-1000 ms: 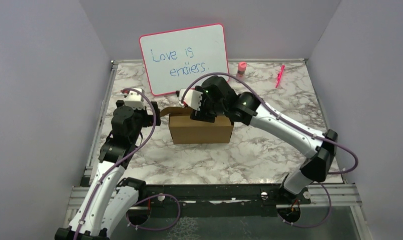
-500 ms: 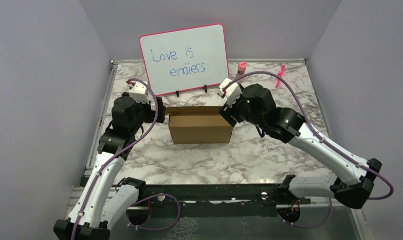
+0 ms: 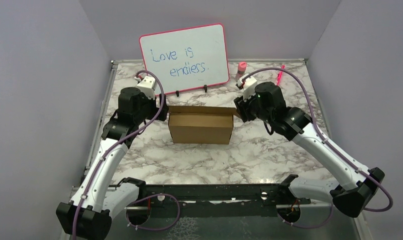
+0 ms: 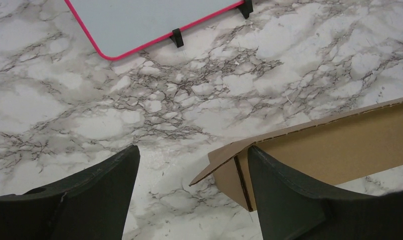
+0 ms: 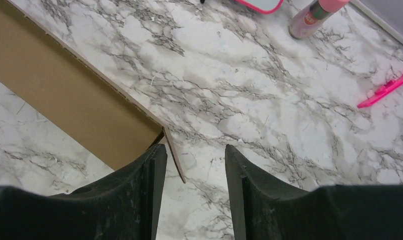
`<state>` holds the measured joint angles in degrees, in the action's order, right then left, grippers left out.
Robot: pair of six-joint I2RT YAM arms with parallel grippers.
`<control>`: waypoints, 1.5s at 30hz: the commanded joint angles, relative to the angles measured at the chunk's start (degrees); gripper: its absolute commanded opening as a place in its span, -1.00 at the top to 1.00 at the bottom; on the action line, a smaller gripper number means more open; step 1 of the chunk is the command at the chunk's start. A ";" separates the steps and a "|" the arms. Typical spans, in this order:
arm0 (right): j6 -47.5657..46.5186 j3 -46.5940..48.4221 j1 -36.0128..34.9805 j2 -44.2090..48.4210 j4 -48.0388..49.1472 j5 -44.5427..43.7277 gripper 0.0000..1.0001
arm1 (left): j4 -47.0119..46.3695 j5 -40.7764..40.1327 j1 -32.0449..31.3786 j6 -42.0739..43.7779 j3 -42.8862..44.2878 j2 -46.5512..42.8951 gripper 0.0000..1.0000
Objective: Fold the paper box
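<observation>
- The paper box, plain brown corrugated cardboard, stands near the middle of the marble-patterned worktop. Its long side faces the arm bases.
- The left tool is at the box's left end, with its 2 black fingers spread wide. A small corner flap of the box pokes into the gap between them, and neither finger pinches it.
- In the left wrist view, the finger nearer the box overlaps its end wall. Whether they touch cannot be told.
- The right tool is at the box's right end, its 2 fingers parted with a narrower gap and nothing clamped in it.
- A thin flap edge stands just beside one finger of the right tool. Contact cannot be told.
- From above, the 2 arms reach in from opposite sides, with the box between the tools.
- A pink-framed whiteboard reading "Love is endless." leans on 2 black feet just behind the box.
- A pink-capped bottle stands to the right of the whiteboard near the back edge.
- A pink pen lies further right, well apart from the box.
</observation>
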<state>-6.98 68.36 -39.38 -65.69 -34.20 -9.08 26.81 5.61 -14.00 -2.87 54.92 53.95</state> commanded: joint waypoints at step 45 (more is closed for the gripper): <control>14.79 4.94 2.72 -5.65 -3.55 9.91 0.79 | 7.54 12.86 -0.15 -2.65 5.72 4.87 0.72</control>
<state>2.76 70.59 -36.88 -70.98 -36.23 1.48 32.91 17.15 -14.00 -2.42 58.61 58.83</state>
